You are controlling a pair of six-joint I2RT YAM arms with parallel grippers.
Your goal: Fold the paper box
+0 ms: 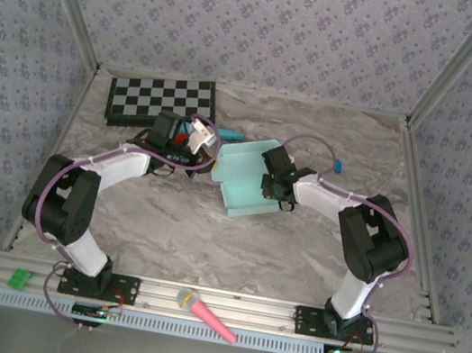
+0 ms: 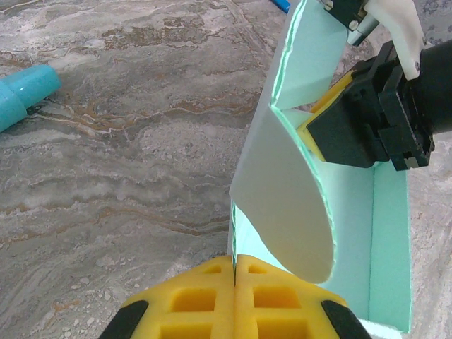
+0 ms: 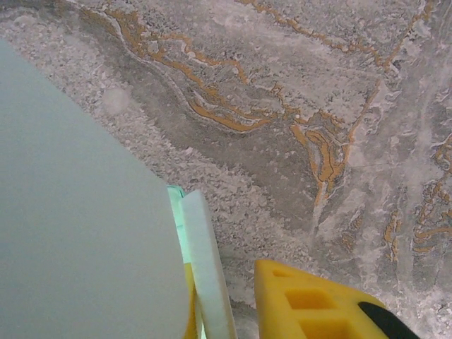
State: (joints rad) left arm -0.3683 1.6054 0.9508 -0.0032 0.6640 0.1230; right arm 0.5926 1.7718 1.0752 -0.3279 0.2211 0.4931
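Note:
The paper box (image 1: 248,177) is pale aqua cardboard, partly folded, standing on the marble table between both arms. My left gripper (image 1: 212,145) reaches its left wall. In the left wrist view my left gripper (image 2: 234,267) is shut on the thin edge of that wall (image 2: 282,191), with a rounded flap curling above. My right gripper (image 1: 266,174) is at the box's right side, and the left wrist view shows it inside the box (image 2: 321,120). In the right wrist view my right gripper (image 3: 229,282) is open. A white flap edge (image 3: 205,261) lies against its left finger, and a gap separates the flap from the right finger (image 3: 311,304).
A checkerboard (image 1: 163,100) lies at the back left. A teal marker pen (image 1: 230,132) (image 2: 25,92) rests just behind the box. A small blue piece (image 1: 337,166) sits at the back right. A pink and yellow tool (image 1: 207,315) lies on the front rail.

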